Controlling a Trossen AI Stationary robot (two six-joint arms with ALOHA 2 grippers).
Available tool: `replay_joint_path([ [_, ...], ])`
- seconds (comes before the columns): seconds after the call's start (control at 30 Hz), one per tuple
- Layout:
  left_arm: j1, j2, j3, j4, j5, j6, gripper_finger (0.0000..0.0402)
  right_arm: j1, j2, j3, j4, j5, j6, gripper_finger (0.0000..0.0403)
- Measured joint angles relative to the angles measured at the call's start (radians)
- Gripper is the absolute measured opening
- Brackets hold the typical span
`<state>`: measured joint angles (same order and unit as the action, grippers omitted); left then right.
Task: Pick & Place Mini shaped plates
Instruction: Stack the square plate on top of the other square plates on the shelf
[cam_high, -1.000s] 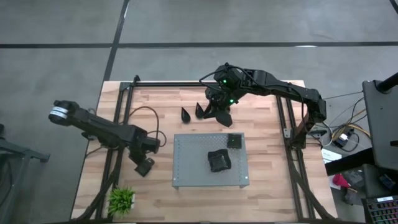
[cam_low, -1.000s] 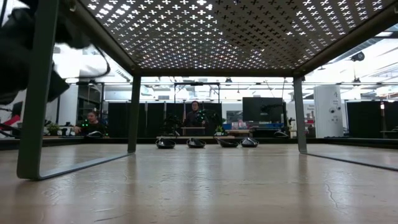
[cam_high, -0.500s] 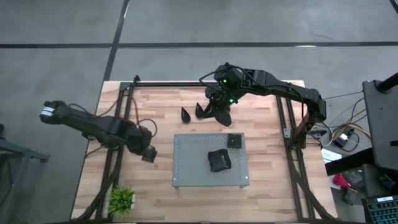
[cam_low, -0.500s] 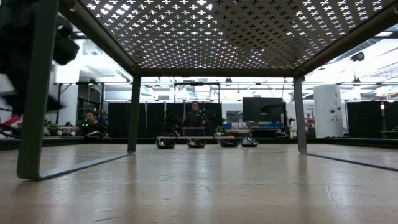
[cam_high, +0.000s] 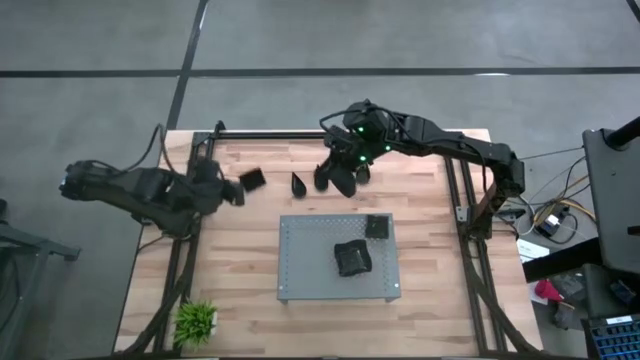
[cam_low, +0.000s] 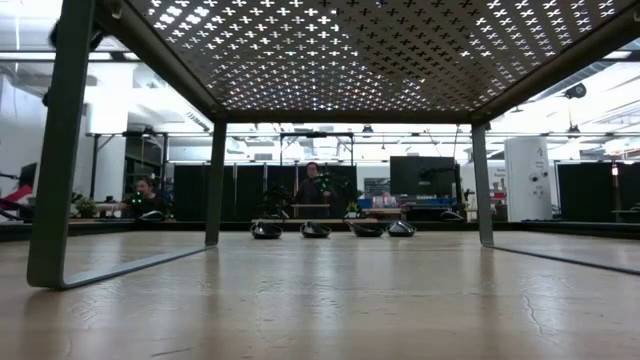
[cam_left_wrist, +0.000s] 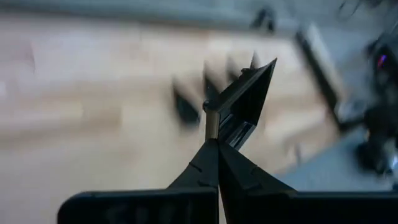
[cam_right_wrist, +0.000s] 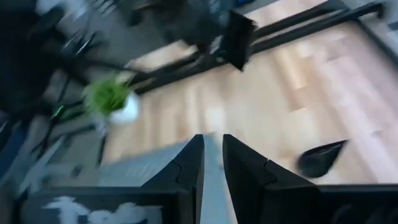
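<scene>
My left gripper (cam_high: 241, 186) (cam_left_wrist: 212, 132) is up over the table's far left, shut on a small black square plate (cam_high: 254, 179) (cam_left_wrist: 247, 99). Black teardrop plates (cam_high: 298, 184) lie on the wood at the far middle; several show in the low view (cam_low: 315, 230). My right gripper (cam_high: 338, 183) (cam_right_wrist: 212, 152) hovers over them, its fingers a narrow gap apart with nothing seen between them. One teardrop plate (cam_right_wrist: 320, 158) lies beside it. A square plate (cam_high: 377, 228) and a stack of plates (cam_high: 351, 258) rest on the grey perforated board (cam_high: 310, 275). My left gripper pinches the square plate's rim (cam_left_wrist: 210, 113) near one corner between its two shut fingertips. The fingers come slanting down from the table's left. The plate is lifted clear of the table and stands tilted on edge beyond the fingertips.
The board stands on metal legs (cam_low: 55, 150) above the wood. A small green plant (cam_high: 196, 320) sits at the near left corner. Black frame rails (cam_high: 205, 150) run along the table's sides. People (cam_low: 315, 185) sit in the room beyond the far edge.
My left gripper has risen and swung from beside the board's left side toward the far edge, turning its wrist, still shut on the square plate, which is now high and tilted. My right gripper has tipped slightly over the teardrop plates.
</scene>
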<state>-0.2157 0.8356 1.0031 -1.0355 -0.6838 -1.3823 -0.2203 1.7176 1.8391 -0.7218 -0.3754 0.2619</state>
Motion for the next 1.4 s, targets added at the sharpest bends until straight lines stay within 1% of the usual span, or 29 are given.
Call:
replay_joint_path([
  [0.1,0.0,0.022,0.044,0.066,-0.126,0.097,0.0,0.0,0.001,-0.018,0.083,0.123,0.079,0.0056],
  [0.13,0.0,0.031,0.056,0.104,-0.155,0.14,0.0,0.0,0.001,-0.023,0.117,0.161,0.091,0.0057],
  [0.2,0.0,0.051,0.078,0.184,-0.194,0.225,0.0,0.0,0.001,-0.031,0.182,0.203,0.087,0.0063],
  [0.3,0.007,0.083,0.105,0.273,-0.209,0.335,0.0,0.0,0.001,-0.038,0.23,0.272,0.078,0.0086],
  [0.4,0.012,0.116,0.133,0.306,-0.209,0.385,0.0,0.0,0.001,-0.038,0.253,0.289,0.068,0.0117],
  [0.5,0.019,0.15,0.16,0.316,-0.209,0.421,0.0,0.006,0.001,-0.045,0.27,0.295,-0.001,0.0144],
  [0.57,0.026,0.17,0.175,0.331,-0.208,0.436,0.0,0.02,0.001,-0.048,0.273,0.303,-0.065,0.0155],
  [0.63,0.034,0.19,0.187,0.346,-0.208,0.457,0.0,0.039,0.001,-0.049,0.291,0.338,-0.108,0.016],
  [0.8,0.046,0.226,0.222,0.375,-0.207,0.501,0.0,0.077,0.001,-0.05,0.309,0.471,-0.165,0.0155],
  [0.93,0.052,0.243,0.245,0.386,-0.204,0.523,0.0,0.086,0.0,-0.05,0.329,0.538,-0.159,0.0142],
  [1.13,0.053,0.264,0.276,0.397,-0.196,0.564,0.0,0.088,0.0,-0.057,0.367,0.536,-0.156,0.0125],
  [1.4,0.057,0.287,0.289,0.434,-0.169,0.59,0.0,0.094,0.0,-0.06,0.367,0.533,-0.157,0.0115],
])
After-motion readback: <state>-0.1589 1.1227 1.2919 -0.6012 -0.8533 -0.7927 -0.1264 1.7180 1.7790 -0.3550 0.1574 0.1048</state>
